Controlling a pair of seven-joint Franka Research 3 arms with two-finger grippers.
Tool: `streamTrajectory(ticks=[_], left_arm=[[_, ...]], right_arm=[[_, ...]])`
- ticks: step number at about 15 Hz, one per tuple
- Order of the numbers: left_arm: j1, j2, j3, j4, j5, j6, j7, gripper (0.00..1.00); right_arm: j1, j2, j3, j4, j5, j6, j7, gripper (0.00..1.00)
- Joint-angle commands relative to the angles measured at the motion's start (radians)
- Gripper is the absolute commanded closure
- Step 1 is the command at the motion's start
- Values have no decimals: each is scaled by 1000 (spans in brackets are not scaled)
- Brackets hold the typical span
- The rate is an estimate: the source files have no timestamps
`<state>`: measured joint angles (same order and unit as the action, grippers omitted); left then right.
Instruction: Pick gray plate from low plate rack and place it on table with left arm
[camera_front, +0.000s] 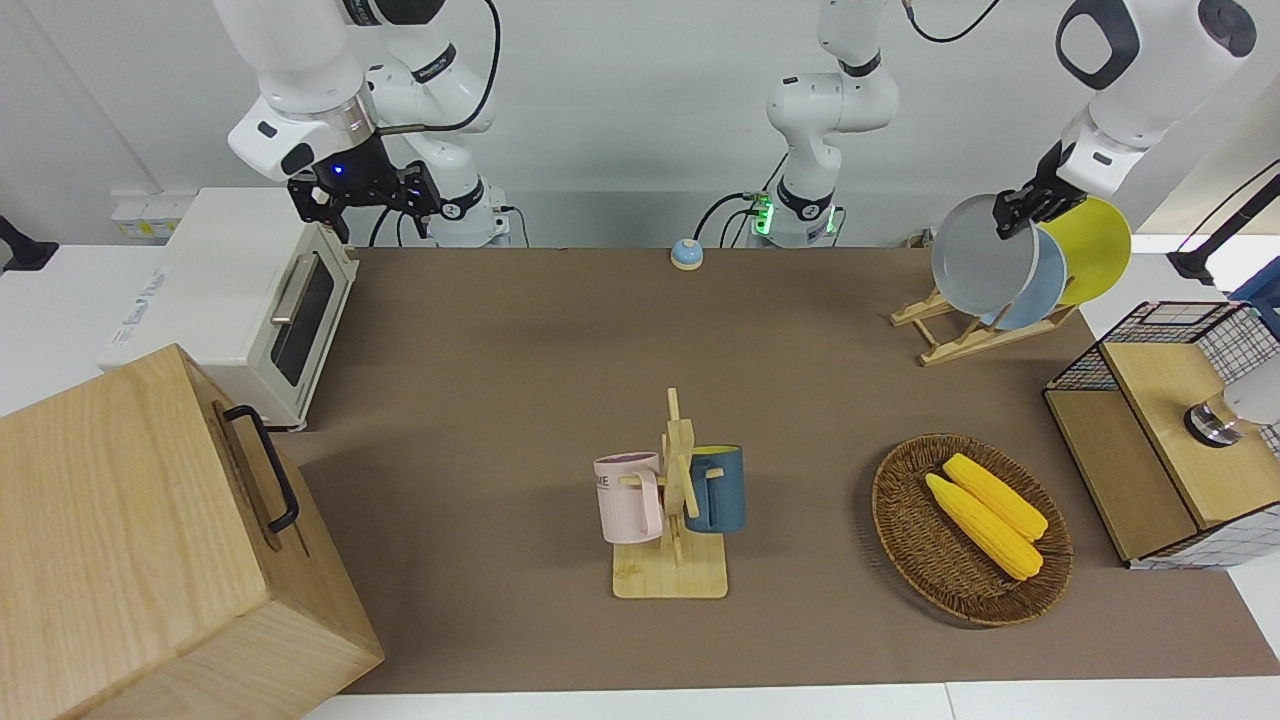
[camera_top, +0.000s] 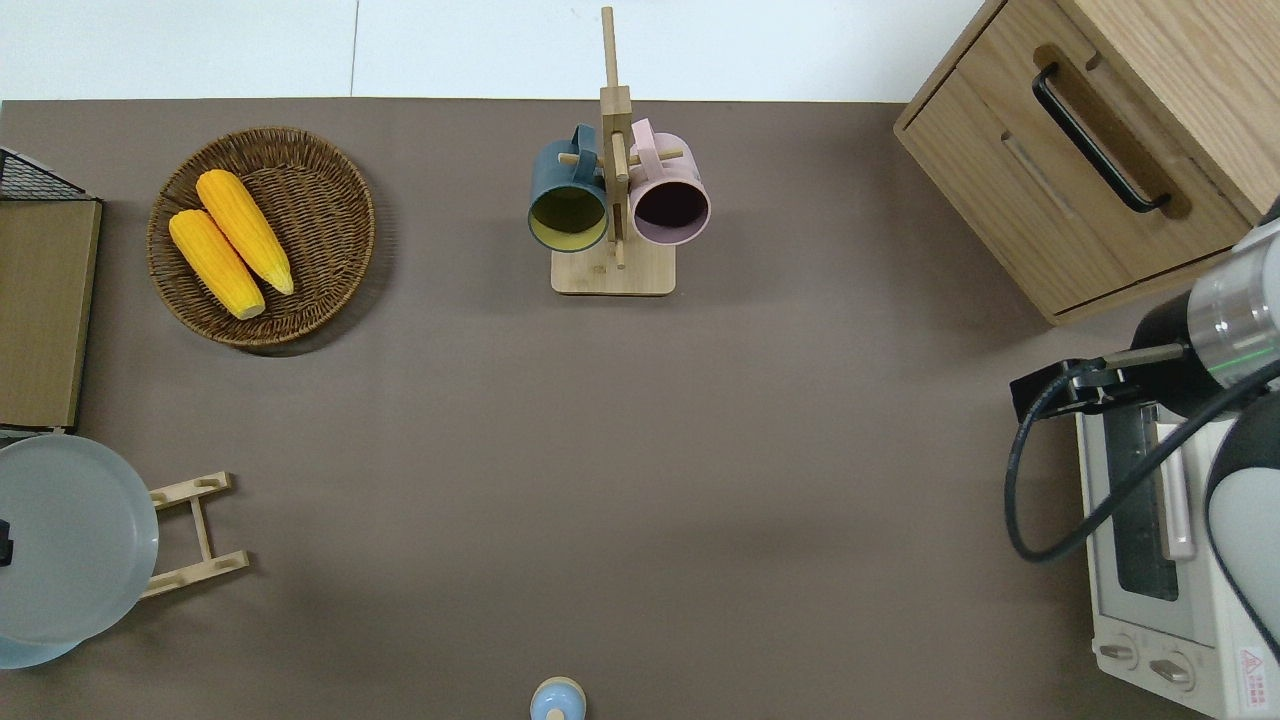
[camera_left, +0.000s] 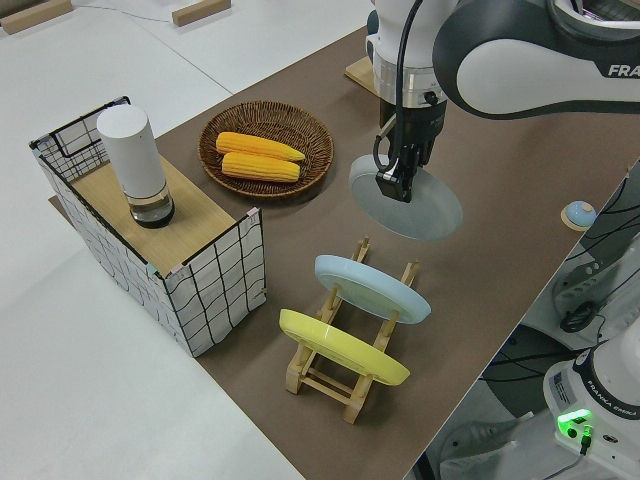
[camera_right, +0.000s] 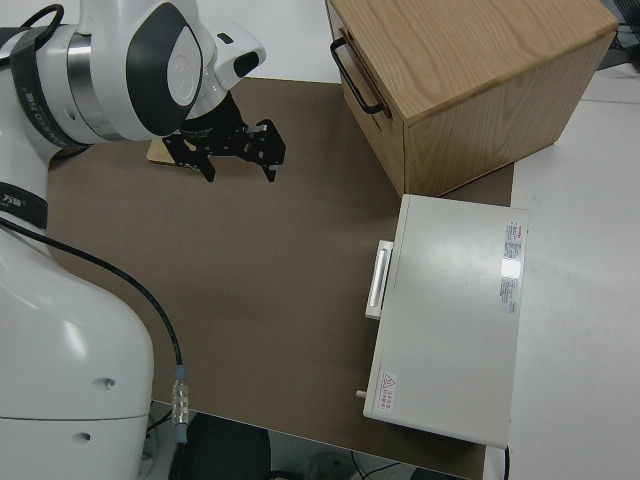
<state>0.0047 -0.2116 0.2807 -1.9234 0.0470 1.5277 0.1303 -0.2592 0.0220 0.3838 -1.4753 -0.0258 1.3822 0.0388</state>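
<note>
My left gripper (camera_front: 1013, 214) is shut on the upper rim of the gray plate (camera_front: 984, 257), which hangs tilted in the air. From overhead, the gray plate (camera_top: 72, 540) is over the low plate rack (camera_top: 196, 534) at the left arm's end of the table (camera_top: 700, 450). In the left side view the gripper (camera_left: 391, 186) pinches the plate (camera_left: 420, 208) clear of the rack (camera_left: 340, 377). A light-blue plate (camera_left: 371, 288) and a yellow plate (camera_left: 342, 347) stand in the rack. The right arm is parked, its gripper (camera_right: 240, 160) open.
A wicker basket (camera_front: 905, 520) with two corn cobs and a wire-sided box (camera_front: 1165, 440) stand near the rack. A mug stand (camera_front: 671, 575) with two mugs is mid-table. A toaster oven (camera_front: 250, 300) and a wooden cabinet (camera_front: 140, 540) occupy the right arm's end.
</note>
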Motion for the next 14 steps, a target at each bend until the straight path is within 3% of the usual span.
streamTrajectory(ticks=[1,5,14], left_arm=[[-14,-9,-38,96,8,-113,-78,969],[-14,-9,-61,189,-27,-205,-141,969],[-12,24,-43,90,-367,-208,-153,969]], right_arm=[[-23,-2,21,7,-5,-11,12,17],[-23,-2,21,7,-5,-11,12,17],[-23,-2,21,7,-5,-11,12,17]])
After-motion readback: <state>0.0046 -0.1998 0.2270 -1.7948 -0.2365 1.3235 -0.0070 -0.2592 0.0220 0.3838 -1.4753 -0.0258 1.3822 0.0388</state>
